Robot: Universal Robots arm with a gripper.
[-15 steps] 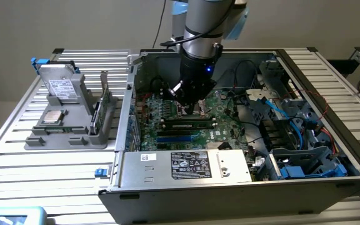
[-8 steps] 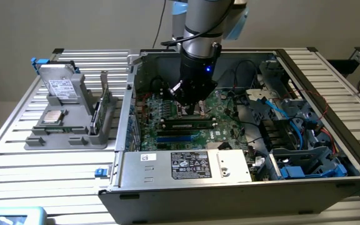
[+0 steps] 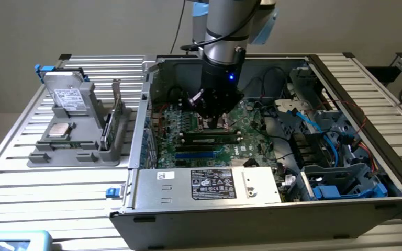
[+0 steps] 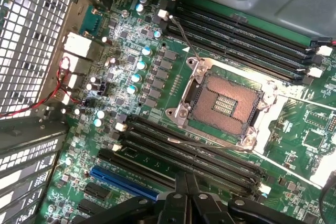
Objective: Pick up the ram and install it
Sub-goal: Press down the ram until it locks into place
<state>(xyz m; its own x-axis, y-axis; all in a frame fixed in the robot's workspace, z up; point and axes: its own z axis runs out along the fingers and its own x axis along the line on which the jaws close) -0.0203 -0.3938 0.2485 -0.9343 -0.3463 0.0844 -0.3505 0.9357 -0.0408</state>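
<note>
One robot arm (image 3: 222, 31) reaches straight down from above into an open computer case (image 3: 271, 157) lying on a slatted metal table (image 3: 19, 172). Its gripper (image 3: 213, 121) hangs just above the green motherboard (image 3: 187, 125), over the middle of the board, with its pincer closed tight and nothing visible between the fingers. From the wrist camera the closed fingers (image 4: 185, 192) sit together above a row of long black slots (image 4: 194, 150), near a blue slot (image 4: 123, 182) and beside the open silver processor socket (image 4: 226, 103). A ram stick (image 3: 208, 140) lies seated in a black slot on the motherboard, just nearer than the gripper. On the exterior view's left, well apart from the case, a grey holder (image 3: 75, 130) stands on the table.
</note>
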